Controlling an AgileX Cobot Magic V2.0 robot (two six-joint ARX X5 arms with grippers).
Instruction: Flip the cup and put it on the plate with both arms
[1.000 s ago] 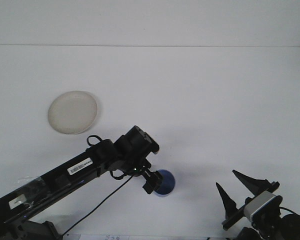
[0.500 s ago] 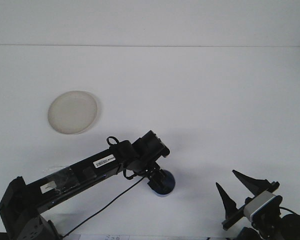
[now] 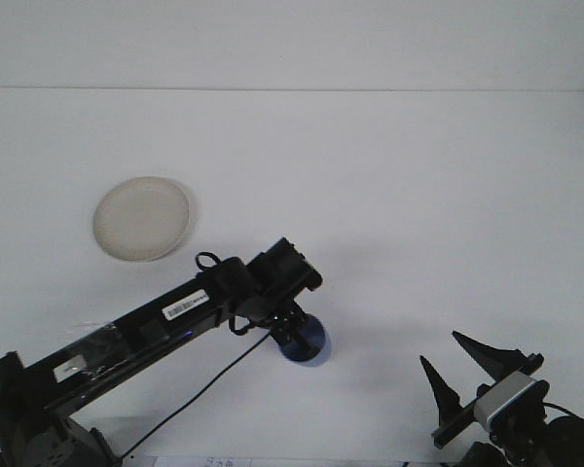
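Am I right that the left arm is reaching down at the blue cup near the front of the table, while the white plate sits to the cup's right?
Not quite. The front view shows the white plate to the left of the blue cup and farther back, not to its right. The rest stands: the left arm's gripper is down at the cup near the front of the table.

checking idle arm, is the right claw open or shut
Open: the right claw shows two black fingers spread apart with bare table between them.
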